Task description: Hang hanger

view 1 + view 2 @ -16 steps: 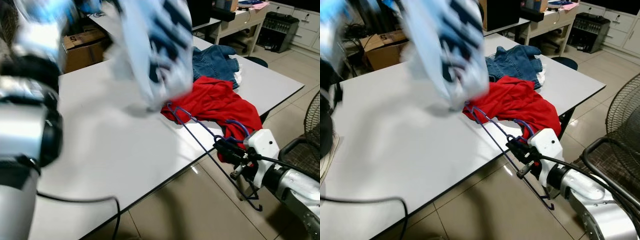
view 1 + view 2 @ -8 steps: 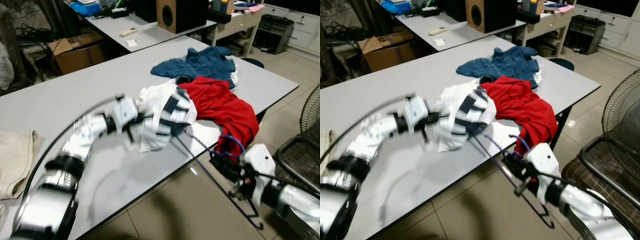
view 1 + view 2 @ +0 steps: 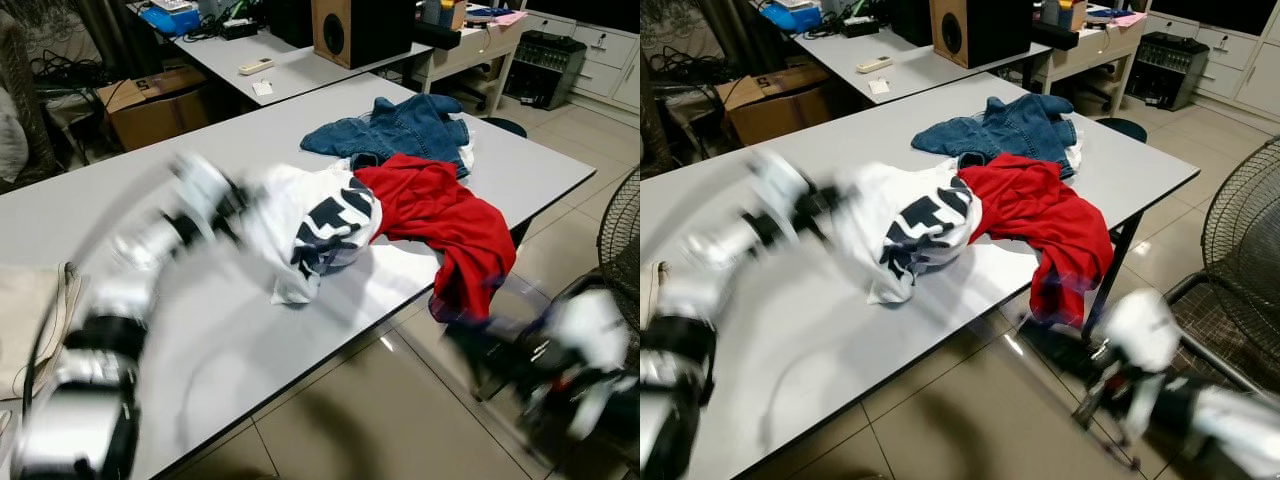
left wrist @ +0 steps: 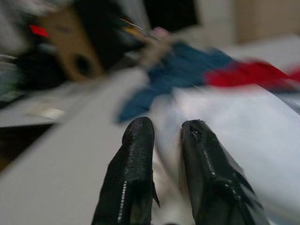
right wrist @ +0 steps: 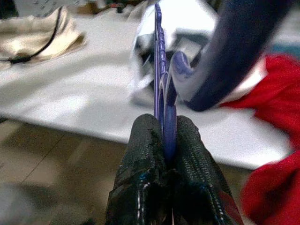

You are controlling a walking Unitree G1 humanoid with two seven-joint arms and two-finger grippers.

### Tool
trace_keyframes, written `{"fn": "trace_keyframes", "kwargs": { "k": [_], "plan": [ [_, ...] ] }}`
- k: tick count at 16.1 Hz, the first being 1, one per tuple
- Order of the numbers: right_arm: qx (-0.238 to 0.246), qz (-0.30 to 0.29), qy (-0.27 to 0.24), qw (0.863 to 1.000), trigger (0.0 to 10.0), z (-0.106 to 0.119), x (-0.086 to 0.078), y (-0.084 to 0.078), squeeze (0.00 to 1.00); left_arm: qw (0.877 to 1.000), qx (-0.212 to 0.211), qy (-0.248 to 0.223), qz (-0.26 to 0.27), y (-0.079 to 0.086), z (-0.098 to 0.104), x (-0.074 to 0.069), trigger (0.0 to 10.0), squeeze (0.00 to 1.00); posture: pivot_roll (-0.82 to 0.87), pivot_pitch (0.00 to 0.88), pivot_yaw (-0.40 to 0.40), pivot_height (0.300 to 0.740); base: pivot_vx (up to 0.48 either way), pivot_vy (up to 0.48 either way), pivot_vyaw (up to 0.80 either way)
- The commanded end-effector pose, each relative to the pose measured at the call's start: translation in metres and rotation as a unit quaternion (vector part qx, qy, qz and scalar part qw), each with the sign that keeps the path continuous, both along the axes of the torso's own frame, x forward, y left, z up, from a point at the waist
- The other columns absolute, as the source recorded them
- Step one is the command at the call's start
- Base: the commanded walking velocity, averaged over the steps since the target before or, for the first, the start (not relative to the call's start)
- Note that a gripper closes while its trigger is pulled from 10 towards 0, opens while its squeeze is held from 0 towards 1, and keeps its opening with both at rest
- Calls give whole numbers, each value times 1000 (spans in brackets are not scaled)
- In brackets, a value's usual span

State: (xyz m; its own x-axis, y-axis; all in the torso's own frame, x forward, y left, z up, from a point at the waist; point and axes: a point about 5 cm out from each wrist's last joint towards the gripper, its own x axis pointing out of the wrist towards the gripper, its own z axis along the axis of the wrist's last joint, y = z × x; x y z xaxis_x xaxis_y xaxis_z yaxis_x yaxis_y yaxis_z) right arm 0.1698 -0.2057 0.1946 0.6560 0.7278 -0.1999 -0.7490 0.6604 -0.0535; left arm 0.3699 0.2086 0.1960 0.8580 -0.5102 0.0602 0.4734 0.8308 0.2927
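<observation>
A purple hanger sticks up from my right gripper, which is shut on it. That arm is a blur low beside the table's right front corner, over the floor. A white shirt with dark lettering lies crumpled on the grey table, touching a red garment. My left gripper, blurred by motion, is just left of the shirt. In the left wrist view its fingers stand a little apart with some of the shirt between them, the rest beyond.
A blue denim garment lies behind the red one. A beige cloth rests at the table's left end. A round fan and a dark chair stand right. Behind are a second table, a speaker and a cardboard box.
My left arm brought the raised white shirt down onto the table, still holds it and is pulling it left. My right arm with the hanger has risen a little and moved a short way.
</observation>
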Motion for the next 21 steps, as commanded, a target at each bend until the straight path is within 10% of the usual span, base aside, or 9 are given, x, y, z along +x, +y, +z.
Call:
{"fn": "trace_keyframes", "kwargs": {
  "k": [1,6,8,9,11,12,16,21],
  "plan": [
    [12,-2,-26,1000,10000,11,1,-1,0,999,-24,-24,24,10,17,4,10000,1000,-85,0,115,740,0,0,0],
    [49,-104,-73,991,10000,24,17,-17,0,997,-60,-38,-30,-2,39,5,10000,1000,-91,0,125,740,0,0,0],
    [27,-150,-58,987,10000,17,23,-25,0,999,-35,-3,-25,-1,26,4,10000,1000,-94,0,129,740,0,0,0],
    [25,-139,-40,989,10000,9,25,-21,0,994,42,95,-26,5,-18,-6,10000,941,-95,0,129,740,0,0,0],
    [26,-74,-24,997,10000,5,21,-5,0,991,46,126,3,14,-34,-10,10000,0,-94,0,125,740,0,0,0],
    [25,-11,3,1000,10000,-2,16,8,0,990,30,133,34,24,-40,-15,10000,0,-89,0,113,740,0,0,0],
    [-5,-72,60,996,10000,-22,33,-5,0,983,-49,176,-10,26,-46,-33,10000,0,-68,0,82,740,0,0,0],
    [-50,-94,147,983,10000,-47,9,-23,0,970,-102,222,-2,36,-57,-53,10000,0,-69,0,80,740,0,0,0]
  ]
}}
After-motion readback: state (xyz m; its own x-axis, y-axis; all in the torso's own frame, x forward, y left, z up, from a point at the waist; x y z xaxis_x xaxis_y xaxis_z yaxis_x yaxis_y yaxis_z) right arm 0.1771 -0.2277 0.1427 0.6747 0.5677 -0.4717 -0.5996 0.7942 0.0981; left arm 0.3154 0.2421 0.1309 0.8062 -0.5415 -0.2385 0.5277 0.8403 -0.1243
